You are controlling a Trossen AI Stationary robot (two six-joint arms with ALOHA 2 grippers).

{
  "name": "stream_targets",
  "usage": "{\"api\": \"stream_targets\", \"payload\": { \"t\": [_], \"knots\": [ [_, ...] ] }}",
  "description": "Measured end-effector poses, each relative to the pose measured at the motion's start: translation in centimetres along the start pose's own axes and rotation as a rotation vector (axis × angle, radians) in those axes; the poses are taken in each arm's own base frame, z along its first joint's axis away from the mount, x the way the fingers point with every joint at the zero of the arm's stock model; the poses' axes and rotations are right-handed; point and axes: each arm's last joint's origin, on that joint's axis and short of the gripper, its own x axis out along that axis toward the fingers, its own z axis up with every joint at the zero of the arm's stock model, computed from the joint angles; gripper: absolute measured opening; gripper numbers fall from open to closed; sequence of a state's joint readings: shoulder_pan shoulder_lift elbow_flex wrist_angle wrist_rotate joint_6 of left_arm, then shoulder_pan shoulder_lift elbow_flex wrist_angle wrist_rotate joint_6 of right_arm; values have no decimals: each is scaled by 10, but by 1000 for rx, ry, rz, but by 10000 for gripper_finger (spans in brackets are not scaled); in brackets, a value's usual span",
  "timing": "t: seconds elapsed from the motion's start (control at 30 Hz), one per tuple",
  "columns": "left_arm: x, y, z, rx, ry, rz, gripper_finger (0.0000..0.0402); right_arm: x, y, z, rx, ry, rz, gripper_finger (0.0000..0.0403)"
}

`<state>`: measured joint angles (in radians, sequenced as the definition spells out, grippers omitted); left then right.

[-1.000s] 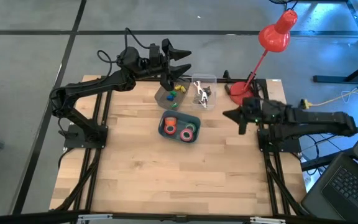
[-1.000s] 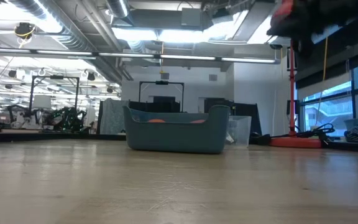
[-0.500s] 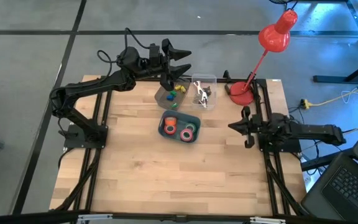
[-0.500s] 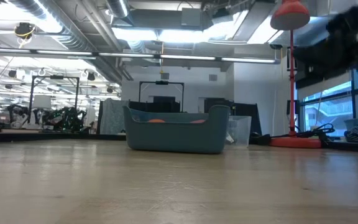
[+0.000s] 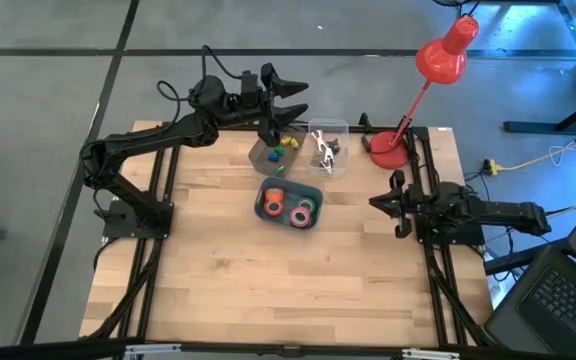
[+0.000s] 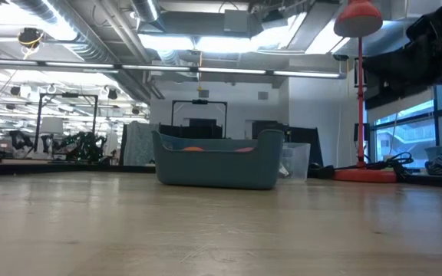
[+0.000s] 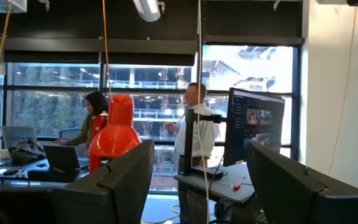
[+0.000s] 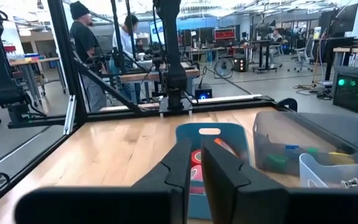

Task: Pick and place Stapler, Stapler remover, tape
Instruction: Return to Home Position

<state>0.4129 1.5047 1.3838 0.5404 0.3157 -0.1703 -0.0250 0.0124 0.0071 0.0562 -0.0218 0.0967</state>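
Observation:
Several tape rolls (image 5: 290, 208), red, orange and green, lie in a blue tray (image 5: 264, 190) at mid table. Behind it stand two clear bins: one (image 5: 274, 152) holds small green, yellow and blue blocks, the other (image 5: 330, 150) metal stapler removers. A stapler does not show plainly. My left gripper (image 5: 293, 95) hangs open high above the far bins, pointing up into the room (image 7: 197, 155). My right gripper (image 5: 380, 205) rests level by the table's right edge, pointing at the tray (image 8: 210, 130). Its fingers (image 8: 197, 149) stand only a narrow gap apart, with nothing between them.
A red desk lamp (image 5: 438, 60) stands on its base (image 5: 386, 150) at the far right corner, close behind my right arm. People stand in the room beyond the table's left and right sides. Bare wood stretches across the table's near half (image 5: 288, 290).
My right arm has come down and drawn back toward the table's right edge, its wrist rolling until the gripper lies level. It has kept still for the last half second. Tray, bins and left arm have not moved.

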Motion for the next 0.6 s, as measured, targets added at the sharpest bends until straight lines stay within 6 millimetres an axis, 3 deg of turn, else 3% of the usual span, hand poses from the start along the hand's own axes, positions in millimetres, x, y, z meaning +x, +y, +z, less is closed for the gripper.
{"api": "stream_targets", "payload": {
  "t": [0.4, 0.5, 0.6],
  "knots": [
    [0, 0, -1, -18, 7, 0, 247, 0, 0, 0, 0, 4, -3, 41],
    [-8, -1, -4, -110, 172, -80, 247, 0, 0, -1, 0, 5, -3, 42],
    [-34, -11, 3, -262, 390, -208, 247, 0, 0, -1, 0, 6, -3, 42]
  ]
}}
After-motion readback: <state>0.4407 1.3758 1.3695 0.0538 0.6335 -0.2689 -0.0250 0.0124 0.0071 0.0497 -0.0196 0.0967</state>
